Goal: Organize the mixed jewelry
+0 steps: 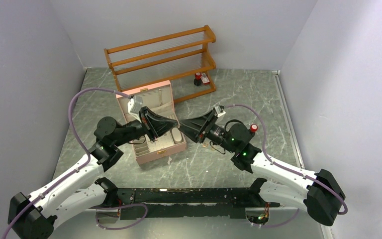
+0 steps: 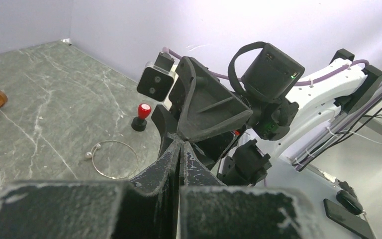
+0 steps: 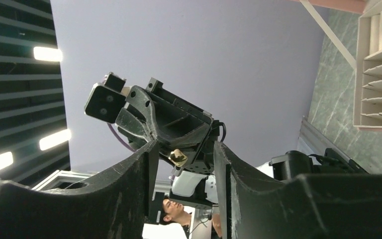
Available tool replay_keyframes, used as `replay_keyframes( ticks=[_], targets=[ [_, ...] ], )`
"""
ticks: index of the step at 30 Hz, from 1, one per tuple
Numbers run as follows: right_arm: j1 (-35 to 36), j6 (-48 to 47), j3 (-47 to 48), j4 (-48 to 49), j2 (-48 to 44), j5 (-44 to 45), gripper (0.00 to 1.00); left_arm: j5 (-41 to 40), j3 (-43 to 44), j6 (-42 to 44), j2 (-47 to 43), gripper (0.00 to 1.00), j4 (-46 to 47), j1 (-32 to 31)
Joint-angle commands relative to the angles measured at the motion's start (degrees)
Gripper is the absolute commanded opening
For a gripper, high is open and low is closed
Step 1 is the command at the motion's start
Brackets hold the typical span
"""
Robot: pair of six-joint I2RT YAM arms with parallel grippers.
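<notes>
My left gripper (image 1: 175, 124) and right gripper (image 1: 183, 125) meet tip to tip above the right edge of the open pink jewelry box (image 1: 159, 154). The left wrist view shows the left gripper (image 2: 181, 144) with its jaws pressed together. In the right wrist view a small gold jewelry piece (image 3: 178, 157) sits at the left gripper's tips. The right gripper (image 3: 184, 152) is open, its two fingers either side of that piece without touching it. A thin gold hoop with a pearl (image 2: 114, 159) lies on the table.
A wooden rack (image 1: 161, 55) stands at the back with a red-capped black bottle (image 1: 197, 78) by its right foot. Another red-capped bottle (image 1: 253, 128) stands beside the right arm and also shows in the left wrist view (image 2: 140, 117). The box's cream compartments (image 3: 378, 69) show at the right of the right wrist view.
</notes>
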Motion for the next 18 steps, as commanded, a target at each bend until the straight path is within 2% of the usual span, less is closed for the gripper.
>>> replay_keyframes(
  ticks=[1,5,8,11,15,18],
  targets=[
    [-0.29,0.86,-0.15,4.80,-0.73,-0.30,0.50,1.33,-0.12,-1.05,0.37,0.05,3.95,0.29],
    [-0.26,-0.09,-1.20,9.20,-0.37,0.27,0.55,-0.25,-0.22,-4.30,0.64,0.05,4.07,0.28],
    [-0.24,-4.24,-1.67,10.86,-1.19,1.28,0.56,-4.29,1.83,-10.45,1.37,0.05,-2.17,0.27],
    [-0.20,-9.19,-1.08,6.86,-3.74,3.22,0.57,-5.37,4.75,-16.79,2.53,0.05,-9.32,0.35],
    [-0.22,-12.46,-1.56,1.96,-6.90,5.68,0.60,-7.22,7.37,-20.30,3.01,0.05,-17.43,0.32],
    [-0.22,-13.50,-1.71,0.24,-7.73,5.63,0.61,-6.23,7.47,-23.25,3.32,0.05,-16.91,0.30]
  ],
)
